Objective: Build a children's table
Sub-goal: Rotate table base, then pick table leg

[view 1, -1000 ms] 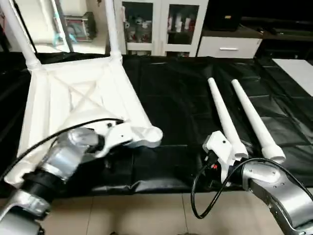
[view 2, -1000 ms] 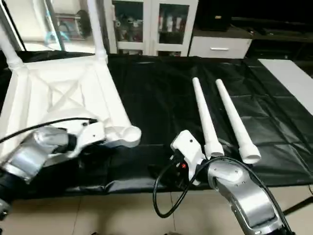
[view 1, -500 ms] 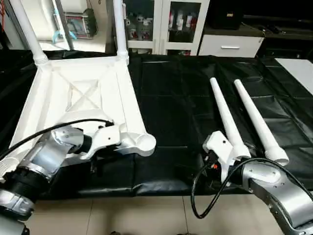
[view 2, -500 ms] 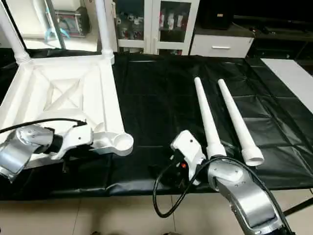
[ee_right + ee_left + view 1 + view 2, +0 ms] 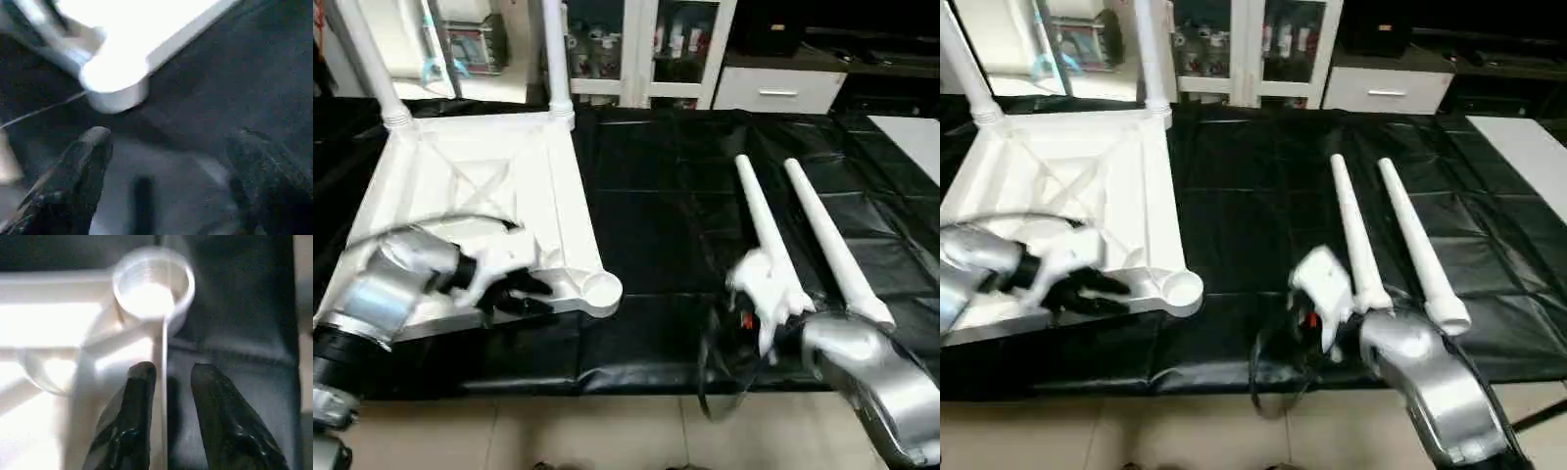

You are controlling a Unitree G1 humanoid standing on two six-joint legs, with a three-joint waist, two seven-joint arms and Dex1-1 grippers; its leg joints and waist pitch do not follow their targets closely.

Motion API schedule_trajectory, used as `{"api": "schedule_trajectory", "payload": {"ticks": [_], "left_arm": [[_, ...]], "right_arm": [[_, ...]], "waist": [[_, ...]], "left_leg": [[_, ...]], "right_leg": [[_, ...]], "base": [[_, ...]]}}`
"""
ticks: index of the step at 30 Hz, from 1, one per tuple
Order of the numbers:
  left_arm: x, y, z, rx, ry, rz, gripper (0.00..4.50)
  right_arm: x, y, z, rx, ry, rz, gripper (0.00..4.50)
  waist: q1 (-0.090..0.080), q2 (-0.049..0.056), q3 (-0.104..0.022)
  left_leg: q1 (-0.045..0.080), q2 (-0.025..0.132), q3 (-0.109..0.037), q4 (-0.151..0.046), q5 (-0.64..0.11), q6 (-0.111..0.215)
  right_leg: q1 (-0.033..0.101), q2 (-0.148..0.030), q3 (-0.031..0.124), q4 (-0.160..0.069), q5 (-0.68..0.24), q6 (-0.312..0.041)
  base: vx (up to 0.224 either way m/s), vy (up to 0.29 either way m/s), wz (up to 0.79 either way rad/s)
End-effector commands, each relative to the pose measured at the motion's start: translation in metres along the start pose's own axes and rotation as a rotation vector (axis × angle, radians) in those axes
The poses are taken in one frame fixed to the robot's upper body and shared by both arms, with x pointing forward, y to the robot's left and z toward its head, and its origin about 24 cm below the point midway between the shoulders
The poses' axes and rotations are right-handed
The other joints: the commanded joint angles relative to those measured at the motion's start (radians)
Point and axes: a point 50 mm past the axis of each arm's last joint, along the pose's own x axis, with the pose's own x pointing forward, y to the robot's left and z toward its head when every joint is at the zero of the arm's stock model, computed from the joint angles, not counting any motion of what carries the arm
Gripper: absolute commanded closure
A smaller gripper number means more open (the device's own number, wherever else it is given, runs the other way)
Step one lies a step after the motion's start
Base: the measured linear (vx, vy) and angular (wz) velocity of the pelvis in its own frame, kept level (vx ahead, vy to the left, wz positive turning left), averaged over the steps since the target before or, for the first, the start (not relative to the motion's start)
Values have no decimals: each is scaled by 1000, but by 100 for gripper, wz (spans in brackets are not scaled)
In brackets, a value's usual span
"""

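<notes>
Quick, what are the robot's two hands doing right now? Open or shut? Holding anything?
Left gripper: jaws slightly apart, straddling the near edge rib of the white plastic table top, not clamped.
Right gripper: jaws wide open, holding nothing.

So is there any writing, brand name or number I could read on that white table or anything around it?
None can be read.
Table top, its two fitted legs and the two loose legs: plain white, no marks.
Black sheet: unmarked.
Items in the glass cabinet behind: any labels too small and blurred to read.
</notes>
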Motion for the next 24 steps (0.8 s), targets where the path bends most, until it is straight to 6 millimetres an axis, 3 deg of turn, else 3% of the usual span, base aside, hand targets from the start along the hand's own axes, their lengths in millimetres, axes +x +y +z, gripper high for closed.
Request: {"api": "schedule_trajectory", "payload": {"ticks": [1,2,6,8,9,10,11,12,13,14,17,19,21,24], "left_arm": [[-13,6,14,1,-70,46,311],[-17,11,19,-5,-111,94,311],[-24,26,33,-20,-229,271,311],[-18,39,51,-79,-388,457,311],[-18,39,51,-79,-388,457,311],[-1,26,67,-74,-494,390,311],[7,18,73,-66,-528,343,306],[7,18,73,-66,-528,343,304],[18,5,82,-46,-562,276,304],[27,-5,88,-37,-581,216,304],[46,-26,91,29,-518,105,304],[48,-30,90,44,-499,82,304],[51,-34,90,41,-484,41,304],[55,-44,91,75,-445,-33,304]], "right_arm": [[-3,-19,3,8,3,-135,43],[-2,-30,4,19,15,-234,43],[-4,-57,6,78,55,-452,43],[-2,-77,8,171,120,-551,43],[-2,-77,8,171,120,-551,43],[3,-87,9,195,167,-571,43],[5,-90,9,196,188,-580,27],[5,-90,9,196,188,-580,17],[7,-95,9,199,212,-601,10],[8,-99,9,192,224,-624,5],[9,-107,10,216,269,-668,5],[9,-108,9,230,290,-674,5],[8,-110,7,238,320,-689,5],[6,-112,-1,264,398,-698,5]], "waist": [[0,3,-57],[0,-1,-55],[2,2,-59],[-2,4,-61],[-2,2,-62],[4,-3,-65],[2,-9,-64],[5,-6,-67],[6,-10,-69],[6,-16,-75],[10,-17,-79],[10,-20,-79],[8,-19,-73],[6,-19,-67]], "left_leg": [[20,52,-20,-85,-353,-52],[19,50,-19,-84,-353,-55],[24,48,-20,-81,-355,-72],[24,48,-20,-77,-359,-82],[23,47,-23,-77,-354,-83],[23,48,-18,-73,-336,-77],[10,50,-20,-77,-297,-70],[12,51,-19,-73,-276,-67],[13,49,-10,-69,-247,-54],[7,50,-12,-68,-203,-42],[3,44,-3,-60,-105,-4],[-1,41,-1,-57,-76,14],[0,42,-1,-59,-109,8],[7,45,-3,-63,-204,-31]], "right_leg": [[30,-58,47,-72,-415,-174],[27,-58,47,-73,-420,-170],[26,-56,45,-71,-408,-167],[30,-51,44,-62,-352,-190],[33,-51,42,-62,-343,-197],[33,-56,44,-62,-325,-198],[47,-59,42,-59,-299,-206],[46,-61,43,-57,-282,-208],[40,-56,46,-56,-244,-211],[51,-59,45,-45,-202,-221],[53,-49,45,-39,-118,-229],[53,-46,47,-36,-91,-228],[50,-46,46,-42,-147,-218],[41,-45,45,-54,-290,-183]], "base": [[0,0,0],[0,0,0],[0,0,0],[0,0,0],[0,0,0],[0,0,0],[0,0,0],[0,0,0],[0,0,0],[0,0,0],[0,0,0],[0,0,0],[0,0,0],[0,0,0]]}}
